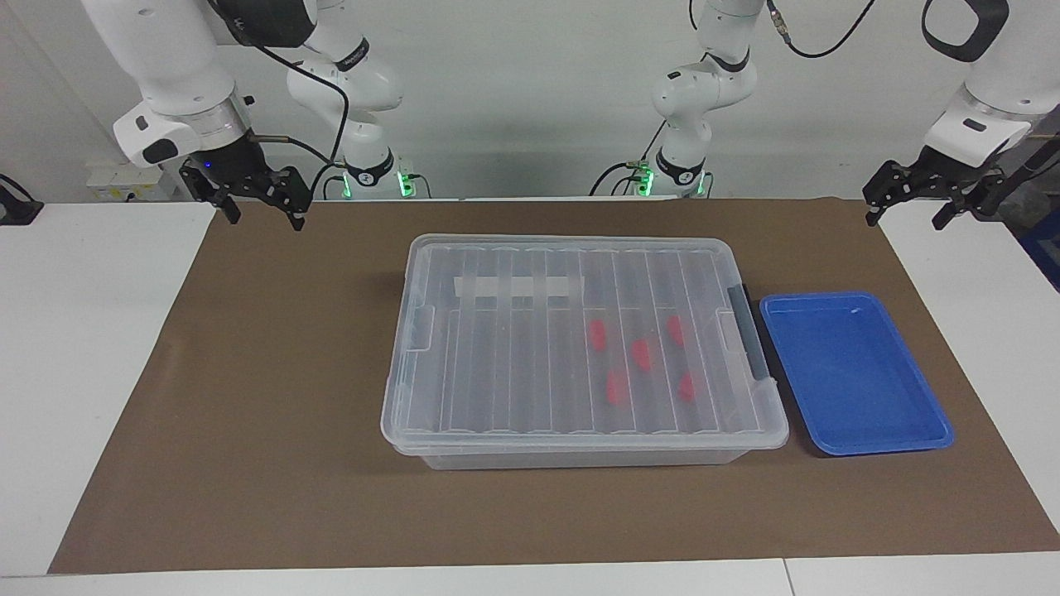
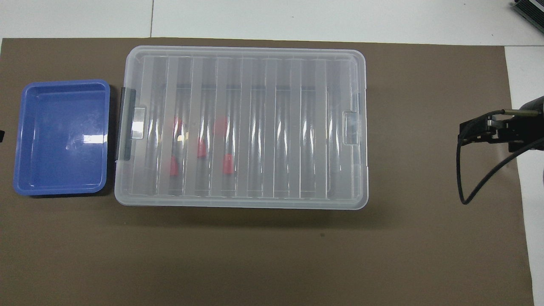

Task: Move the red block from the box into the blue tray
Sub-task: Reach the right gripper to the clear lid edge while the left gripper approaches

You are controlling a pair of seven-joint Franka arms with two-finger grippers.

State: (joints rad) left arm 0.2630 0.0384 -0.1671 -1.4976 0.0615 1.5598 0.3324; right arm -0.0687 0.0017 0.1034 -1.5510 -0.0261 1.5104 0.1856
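Observation:
The box (image 1: 513, 364) is a clear bin in the middle of the brown mat, with its ribbed lid (image 2: 255, 127) closed. Several red blocks (image 1: 641, 353) lie inside, seen through the lid, toward the end with the dark grey handle (image 1: 749, 331); they also show in the overhead view (image 2: 201, 149). The blue tray (image 1: 853, 372) sits empty beside that handle, toward the left arm's end of the table (image 2: 25, 140). My right gripper (image 1: 261, 213) hangs open and empty over the mat's edge at the right arm's end (image 2: 465, 136). My left gripper (image 1: 905, 219) hangs open and empty over the mat's edge at the left arm's end.
The brown mat (image 1: 273, 397) covers most of the white table (image 1: 83, 348). A black cable (image 2: 480, 182) loops down from the right gripper.

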